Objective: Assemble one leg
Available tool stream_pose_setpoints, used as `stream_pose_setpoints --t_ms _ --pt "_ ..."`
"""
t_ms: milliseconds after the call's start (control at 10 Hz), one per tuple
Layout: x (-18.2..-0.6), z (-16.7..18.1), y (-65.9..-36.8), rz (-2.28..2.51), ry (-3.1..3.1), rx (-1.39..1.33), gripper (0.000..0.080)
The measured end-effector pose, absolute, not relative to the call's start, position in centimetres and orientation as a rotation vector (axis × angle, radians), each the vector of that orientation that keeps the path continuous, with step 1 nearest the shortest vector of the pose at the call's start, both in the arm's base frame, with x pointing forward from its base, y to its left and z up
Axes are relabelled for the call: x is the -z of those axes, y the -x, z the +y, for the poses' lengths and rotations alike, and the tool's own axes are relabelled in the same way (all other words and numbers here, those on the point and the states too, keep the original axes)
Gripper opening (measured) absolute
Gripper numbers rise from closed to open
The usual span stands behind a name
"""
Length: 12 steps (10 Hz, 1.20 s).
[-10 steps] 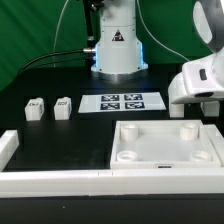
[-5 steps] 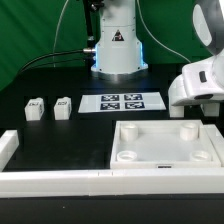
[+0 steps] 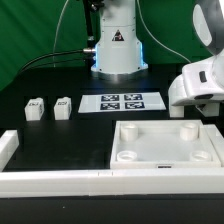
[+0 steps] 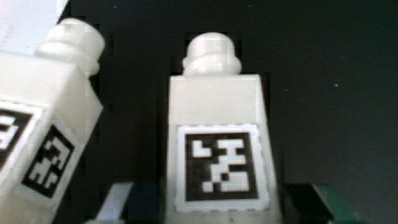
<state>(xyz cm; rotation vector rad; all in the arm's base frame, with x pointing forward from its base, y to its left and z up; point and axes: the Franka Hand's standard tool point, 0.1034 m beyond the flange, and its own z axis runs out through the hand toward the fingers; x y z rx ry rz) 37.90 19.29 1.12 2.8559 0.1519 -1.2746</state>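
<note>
In front of the wrist camera, the leg (image 4: 222, 130): a white block-like post on the black table (image 3: 60, 135). Its square black-and-white tag faces the camera, and a rounded peg sits at the end away from the fingers. I cannot make it out in the exterior view.
Gripper (image 4: 222, 207): the jaws are closed on the leg. One dark finger (image 4: 329, 203) shows on each side of the tagged end, pressed against it, so the leg is held.
Neighbour leg (image 4: 45, 120): just beside the leg and slanted toward it, apart from it – same peg, same kind of tag.
Arm (image 3: 200, 85): a white housing at the exterior view's right, above the panel's far corner.
Panel (image 3: 160, 146): large, white and square, with a raised rim and corner holes, near the front.
Marker board (image 3: 122, 102): flat, behind the panel, in front of the robot base (image 3: 117, 45).
Two more legs (image 3: 35, 108) (image 3: 63, 107): side by side at the exterior view's left of the marker board, apart from each other.
White rail (image 3: 50, 182): along the front edge – touching the panel's front side.
</note>
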Motion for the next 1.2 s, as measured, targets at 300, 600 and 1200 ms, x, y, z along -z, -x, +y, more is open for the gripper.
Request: stream_pose_setpoints --t_ms 300,600,1200 --pt "-1.7 19.2 -38.0 0.152 -2.854 1.274 0.029" --pt "-4.9 18.1 -38.0 0.148 -2.833 1.294 0.0291" --pt "-9.3 15.9 -39.7 0.158 -2.879 1.229 0.0291"
